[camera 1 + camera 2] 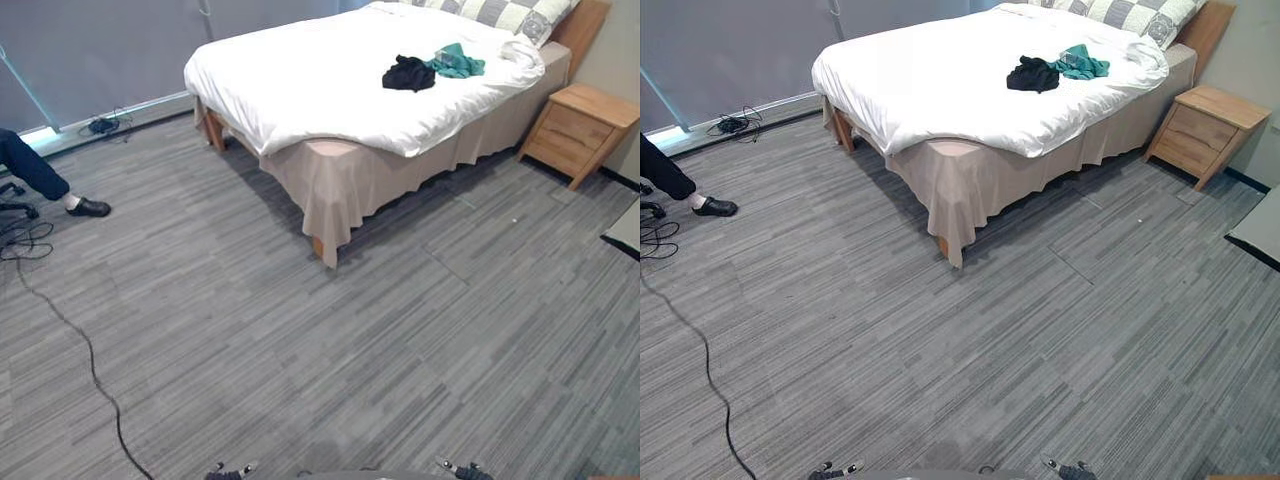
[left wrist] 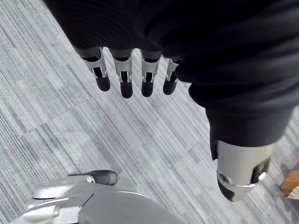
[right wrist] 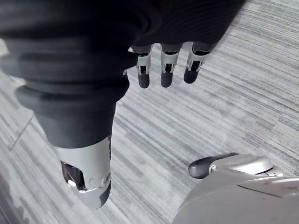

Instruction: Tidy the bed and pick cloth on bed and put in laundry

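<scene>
Nearest, the left hand (image 2: 125, 77) hung over the grey carpet (image 1: 300, 350) with its fingers straight and relaxed and its thumb apart, holding nothing. The right hand (image 3: 166, 70) hung the same way, loose and empty. Both probably hung at the robot's sides because nothing lay within reach: a wide stretch of floor separated them from the bed (image 1: 300, 80).

To the left, a person's black shoe (image 1: 88, 208) rested on the carpet, well clear of the way to the bed.

The bed's white duvet (image 1: 330, 100) hung over the near corner above a beige bed skirt (image 1: 340, 185), fairly smooth but rumpled towards the head. The clothes to collect lay on top of it near the far side: a crumpled black garment (image 1: 408, 74) and a teal garment (image 1: 458, 62) just beside it, seemingly touching. Both looked dropped rather than folded. Beyond them were checked pillows (image 1: 510, 15), and a wooden nightstand (image 1: 580, 130) stood by the headboard end. Walking up to the bed seemed the first step.
</scene>
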